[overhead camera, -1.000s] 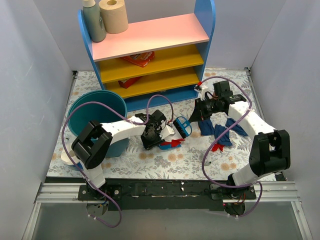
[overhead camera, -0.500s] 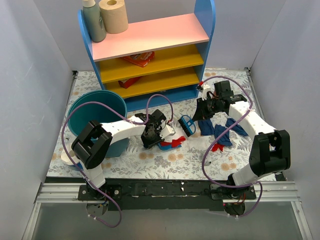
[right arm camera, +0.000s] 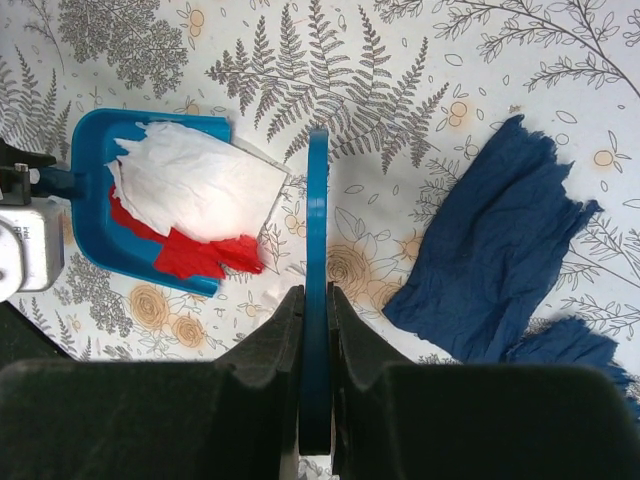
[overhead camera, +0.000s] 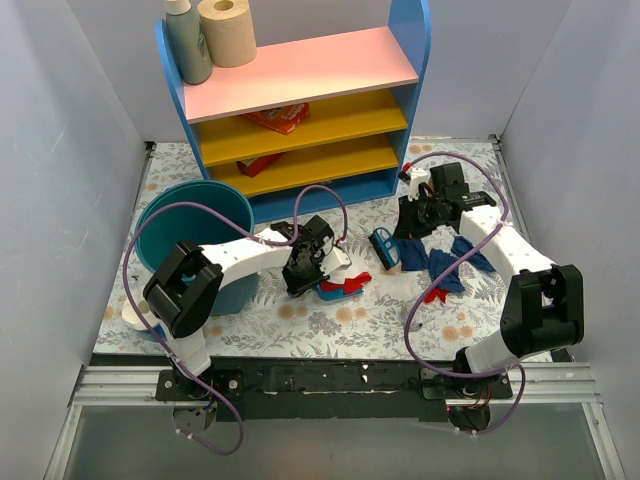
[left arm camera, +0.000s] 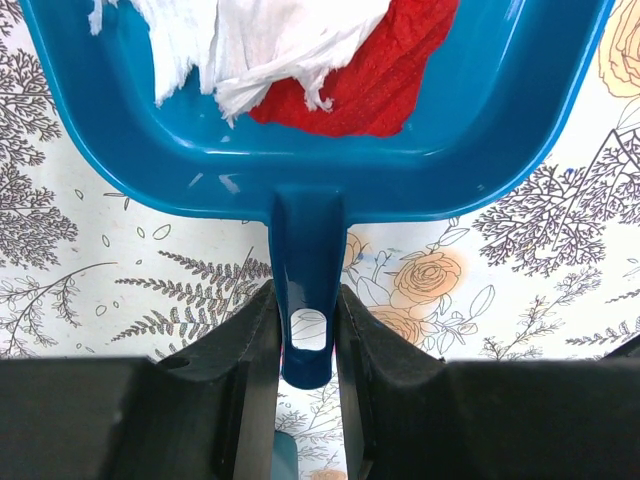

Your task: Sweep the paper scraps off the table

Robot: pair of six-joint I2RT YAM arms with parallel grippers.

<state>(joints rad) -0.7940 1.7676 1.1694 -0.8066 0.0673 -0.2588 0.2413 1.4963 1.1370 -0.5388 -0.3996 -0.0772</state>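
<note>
My left gripper [overhead camera: 303, 268] is shut on the handle [left arm camera: 305, 300] of the blue dustpan [left arm camera: 470, 150], which rests on the table [overhead camera: 330, 320]. A white paper scrap [left arm camera: 240, 40] and a red one [left arm camera: 370, 85] lie in the pan. My right gripper [overhead camera: 407, 226] is shut on the blue hand brush [right arm camera: 317, 230], held on edge between the dustpan [right arm camera: 95, 150] and a dark blue scrap [right arm camera: 500, 250]. Up to three dark blue scraps [overhead camera: 445, 268] and a small red scrap [overhead camera: 434, 294] lie on the cloth to the right.
A teal bucket [overhead camera: 190, 225] stands at the left beside my left arm. The pink, yellow and blue shelf unit [overhead camera: 300, 110] stands at the back, with a bottle and a paper roll on top. Grey walls close in both sides.
My right gripper has carried the brush to the right, away from the dustpan and closer to the dark blue scraps. The left gripper and dustpan have hardly moved.
</note>
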